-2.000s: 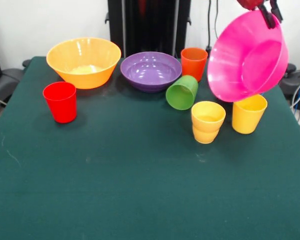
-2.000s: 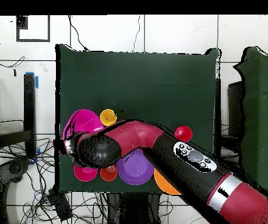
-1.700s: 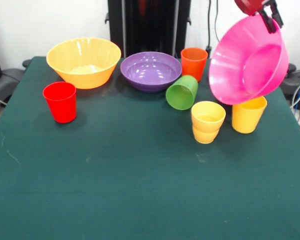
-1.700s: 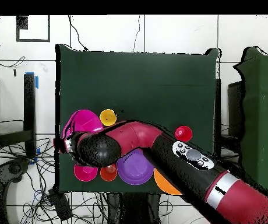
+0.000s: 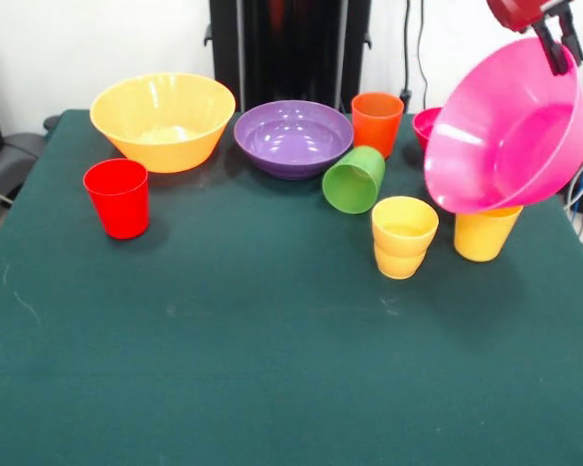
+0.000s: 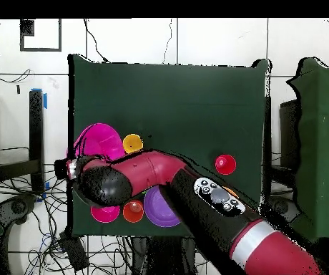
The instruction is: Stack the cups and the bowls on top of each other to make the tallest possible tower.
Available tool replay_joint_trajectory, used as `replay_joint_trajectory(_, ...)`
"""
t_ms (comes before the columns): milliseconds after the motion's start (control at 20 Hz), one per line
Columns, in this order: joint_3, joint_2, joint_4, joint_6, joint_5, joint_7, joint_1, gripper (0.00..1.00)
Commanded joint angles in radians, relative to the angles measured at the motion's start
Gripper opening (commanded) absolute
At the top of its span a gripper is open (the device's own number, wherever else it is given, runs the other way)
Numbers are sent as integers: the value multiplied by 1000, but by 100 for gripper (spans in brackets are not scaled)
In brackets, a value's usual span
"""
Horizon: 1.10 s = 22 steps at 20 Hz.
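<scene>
Hot pink bowl [image 5: 510,131] hangs tilted in air at your table's [image 5: 272,369] right side in front view, rim pinched by gripper [image 5: 554,39] at its top edge. Below it, yellow cup [image 5: 483,233] partly hidden. Second yellow cup [image 5: 403,236], green cup [image 5: 354,179] on its side, orange cup [image 5: 376,121], purple bowl [image 5: 293,136], orange bowl [image 5: 162,119], red cup [image 5: 118,197] sit on cloth. Crimson-pink bowl [image 5: 426,124] peeks behind.

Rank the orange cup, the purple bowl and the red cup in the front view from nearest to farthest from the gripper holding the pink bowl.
From the gripper, clamped on the pink bowl at upper right:
1. Orange cup, at the back, right of centre.
2. Purple bowl, back centre.
3. Red cup, far left.
</scene>
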Motion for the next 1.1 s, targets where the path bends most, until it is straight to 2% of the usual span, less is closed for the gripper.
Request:
replay_joint_trajectory(50, 14, -22, -6, 183, 75, 32, -50, 0)
replay_joint_trajectory(250, 85, -77, -16, 275, 127, -11, -105, 0)
replay_joint_trajectory(350, 98, -82, -21, 289, 133, -19, -114, 0)
replay_joint_trajectory(800, 225, -6, -32, 332, 157, -88, -201, 0)
replay_joint_trajectory(1100, 270, 22, -57, 347, 157, -87, -215, 0)
